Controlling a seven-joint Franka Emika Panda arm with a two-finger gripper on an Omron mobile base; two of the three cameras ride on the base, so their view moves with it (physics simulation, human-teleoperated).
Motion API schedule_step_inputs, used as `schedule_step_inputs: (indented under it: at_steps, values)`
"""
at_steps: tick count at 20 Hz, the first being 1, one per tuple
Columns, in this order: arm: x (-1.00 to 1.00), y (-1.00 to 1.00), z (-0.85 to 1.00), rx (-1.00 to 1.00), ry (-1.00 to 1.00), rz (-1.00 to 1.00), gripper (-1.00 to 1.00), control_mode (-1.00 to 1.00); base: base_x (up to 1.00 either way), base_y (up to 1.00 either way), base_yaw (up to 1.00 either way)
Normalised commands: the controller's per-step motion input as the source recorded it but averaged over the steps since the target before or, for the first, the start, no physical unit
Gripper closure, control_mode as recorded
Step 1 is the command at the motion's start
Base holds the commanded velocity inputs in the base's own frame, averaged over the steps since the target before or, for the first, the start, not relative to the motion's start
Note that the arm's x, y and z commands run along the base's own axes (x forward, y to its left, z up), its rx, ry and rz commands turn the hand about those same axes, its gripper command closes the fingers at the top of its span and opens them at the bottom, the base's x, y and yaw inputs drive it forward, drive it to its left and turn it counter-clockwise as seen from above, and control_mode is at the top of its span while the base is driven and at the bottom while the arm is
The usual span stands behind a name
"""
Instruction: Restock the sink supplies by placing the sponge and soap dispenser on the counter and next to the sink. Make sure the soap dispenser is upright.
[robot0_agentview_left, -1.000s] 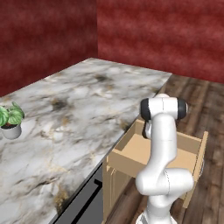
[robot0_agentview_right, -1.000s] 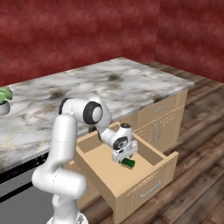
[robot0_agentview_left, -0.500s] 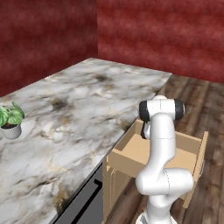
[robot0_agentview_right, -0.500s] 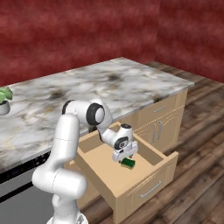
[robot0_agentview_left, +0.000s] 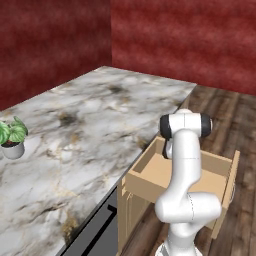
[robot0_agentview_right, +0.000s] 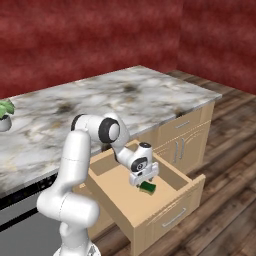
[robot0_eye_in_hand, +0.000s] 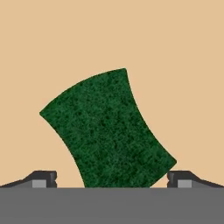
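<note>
**Reaching for the sponge in the drawer**

Left base view: the arm bends down into the open drawer (robot0_agentview_left: 150, 175) under the counter (robot0_agentview_left: 90, 125).

Right base view: the gripper (robot0_agentview_right: 143, 181) hovers just over the sponge (robot0_agentview_right: 148, 187) on the drawer floor. The pick is in hand; next comes lowering and closing.

Hand view: the fingers (robot0_eye_in_hand: 43, 178) stand apart, the sponge between them, skewed.

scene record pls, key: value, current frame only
sponge: green block lying flat on the floor of the open drawer
gripper: down in the drawer right over the sponge
fingers: open, one tip on each side of the sponge, not closed on it
counter: marble top, sponge not on it yet
plant: small white pot at the far left of the counter
</note>
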Motion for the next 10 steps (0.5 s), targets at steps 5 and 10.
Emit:
schedule_step_inputs:
  at_steps: [5, 10]
  values:
    - [-0.1, -0.15, 0.03, 0.0, -0.01, 0.0, -1.0, -1.0, 0.0, 0.0, 0.0]
    - [-0.35, -0.2, 0.19, 0.01, -0.06, 0.0, -1.0, -1.0, 0.0, 0.0, 0.0]
